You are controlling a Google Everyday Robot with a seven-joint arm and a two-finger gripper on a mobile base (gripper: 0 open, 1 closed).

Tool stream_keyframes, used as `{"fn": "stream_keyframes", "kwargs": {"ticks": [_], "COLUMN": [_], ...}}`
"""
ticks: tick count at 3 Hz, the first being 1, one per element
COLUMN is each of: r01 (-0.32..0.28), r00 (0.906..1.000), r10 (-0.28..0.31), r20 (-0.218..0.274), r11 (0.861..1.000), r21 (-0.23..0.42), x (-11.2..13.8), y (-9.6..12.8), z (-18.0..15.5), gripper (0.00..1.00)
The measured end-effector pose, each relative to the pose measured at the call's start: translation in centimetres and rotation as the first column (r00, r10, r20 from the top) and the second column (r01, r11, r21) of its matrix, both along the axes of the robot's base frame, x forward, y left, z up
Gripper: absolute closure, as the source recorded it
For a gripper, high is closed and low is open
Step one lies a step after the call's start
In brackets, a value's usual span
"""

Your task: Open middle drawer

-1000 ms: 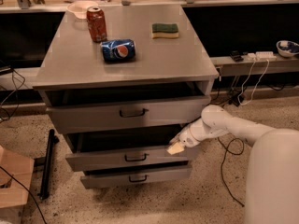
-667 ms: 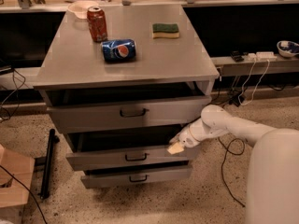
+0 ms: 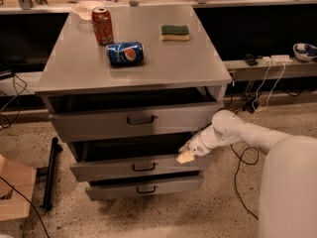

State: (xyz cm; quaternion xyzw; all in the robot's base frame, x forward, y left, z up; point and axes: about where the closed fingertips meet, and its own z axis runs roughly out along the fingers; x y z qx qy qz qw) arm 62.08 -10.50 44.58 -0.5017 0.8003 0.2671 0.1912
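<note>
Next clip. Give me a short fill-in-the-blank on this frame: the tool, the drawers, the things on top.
1. In the picture, the tool rests at the ___ end of the middle drawer, on its front.
2. The blue can on the cabinet top lies on its ___.
3. The red can stands ___.
4. Below the cabinet top there are ___ drawers.

Missing words: right; side; upright; three.

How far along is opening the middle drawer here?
Looks partly done: the middle drawer stands out past the bottom drawer, dark gap above its front. In hand: the gripper sits at that front's upper right edge. Left: perhaps pulling it further out.
</note>
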Motion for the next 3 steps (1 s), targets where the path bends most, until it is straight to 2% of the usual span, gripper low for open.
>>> {"fn": "stream_keyframes", "kwargs": {"ticks": [1,2,3], "r01": [-0.036,-0.036,-0.059], "r00": [0.9993,0.9989,0.9968], "r10": [0.035,0.032,0.053], "r20": [-0.015,-0.034,-0.060], "r11": [0.997,0.994,0.992], "r21": [-0.075,-0.103,-0.110], "x": [-2.0,-4.1,-6.0], "y": [-0.4,-1.0,-1.1], "z": [0.1,-0.1,-1.4], "gripper": [0.08,0.00,0.27]}}
